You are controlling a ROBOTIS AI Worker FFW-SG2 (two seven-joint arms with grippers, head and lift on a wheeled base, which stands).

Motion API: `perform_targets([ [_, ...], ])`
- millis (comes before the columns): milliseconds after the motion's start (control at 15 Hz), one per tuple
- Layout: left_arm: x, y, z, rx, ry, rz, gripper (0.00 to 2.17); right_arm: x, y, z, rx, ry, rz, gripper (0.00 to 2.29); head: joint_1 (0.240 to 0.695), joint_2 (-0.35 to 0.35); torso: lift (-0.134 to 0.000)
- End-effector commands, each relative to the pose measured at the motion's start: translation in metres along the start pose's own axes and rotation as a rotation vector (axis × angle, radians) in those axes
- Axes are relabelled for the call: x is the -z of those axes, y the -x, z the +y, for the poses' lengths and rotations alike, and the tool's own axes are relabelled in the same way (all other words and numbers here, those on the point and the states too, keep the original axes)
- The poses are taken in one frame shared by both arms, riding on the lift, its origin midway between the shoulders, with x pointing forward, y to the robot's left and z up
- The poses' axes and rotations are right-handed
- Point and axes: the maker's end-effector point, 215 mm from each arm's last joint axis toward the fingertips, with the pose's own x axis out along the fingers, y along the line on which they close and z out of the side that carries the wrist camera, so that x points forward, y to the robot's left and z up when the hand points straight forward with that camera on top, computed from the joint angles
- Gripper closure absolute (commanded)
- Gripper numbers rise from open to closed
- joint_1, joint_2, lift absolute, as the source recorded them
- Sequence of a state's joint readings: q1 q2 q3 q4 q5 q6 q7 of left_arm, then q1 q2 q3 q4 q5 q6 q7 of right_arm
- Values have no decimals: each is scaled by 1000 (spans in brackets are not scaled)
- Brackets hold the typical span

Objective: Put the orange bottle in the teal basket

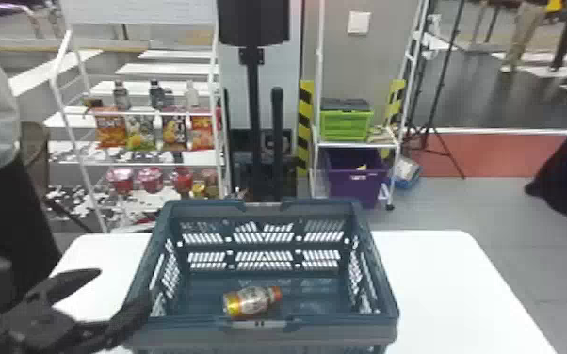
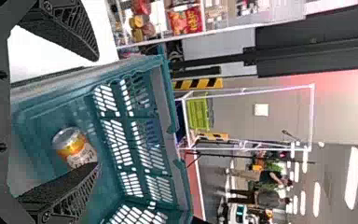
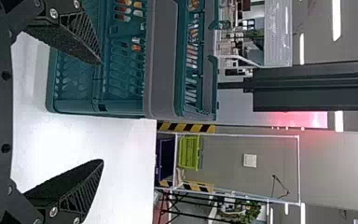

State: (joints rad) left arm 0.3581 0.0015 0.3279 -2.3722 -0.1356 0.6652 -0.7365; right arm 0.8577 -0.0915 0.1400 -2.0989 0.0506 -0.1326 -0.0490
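Observation:
In the head view, my left gripper point(image 1: 125, 294) stands open at the left side of the teal basket point(image 1: 261, 323), which rests on the white table. The orange bottle point(image 1: 251, 301) lies on its side on the basket's floor, near the front wall. The left wrist view has the open left gripper point(image 2: 95, 112), one finger overlapping part of the bottle point(image 2: 74, 145) inside the basket point(image 2: 161, 93); nothing is held. My right gripper point(image 3: 102, 112) is open in the right wrist view, with the basket's outer wall point(image 3: 121, 107) near one finger and table surface between both.
The white table point(image 1: 447, 282) extends to either side of the basket. Behind it are a white rack with snack bags point(image 1: 174, 129) and another rack holding a green crate point(image 1: 346, 124) and a purple bin point(image 1: 355, 181). A person stands at the far left.

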Motion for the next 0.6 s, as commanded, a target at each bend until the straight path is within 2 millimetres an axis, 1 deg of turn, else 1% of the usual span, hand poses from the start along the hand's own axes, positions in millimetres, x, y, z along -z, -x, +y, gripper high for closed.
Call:
perform_targets([
  [0,0,30,-16,0,-74,-90,97,-3,0,4,-15,3,-6,144,499,0,0],
  [67,-2,42,-24,-7,-102,-149,97,-7,-1,5,-20,-1,-15,144,499,0,0],
  [267,19,70,-36,-69,-116,-251,97,-11,-1,8,-36,-4,-22,144,499,0,0],
  [400,44,77,-39,-112,-75,-266,97,-12,-1,12,-49,-6,-23,144,499,0,0],
  [533,66,78,-44,-160,-42,-276,97,-13,0,14,-59,-3,-23,144,499,0,0],
])
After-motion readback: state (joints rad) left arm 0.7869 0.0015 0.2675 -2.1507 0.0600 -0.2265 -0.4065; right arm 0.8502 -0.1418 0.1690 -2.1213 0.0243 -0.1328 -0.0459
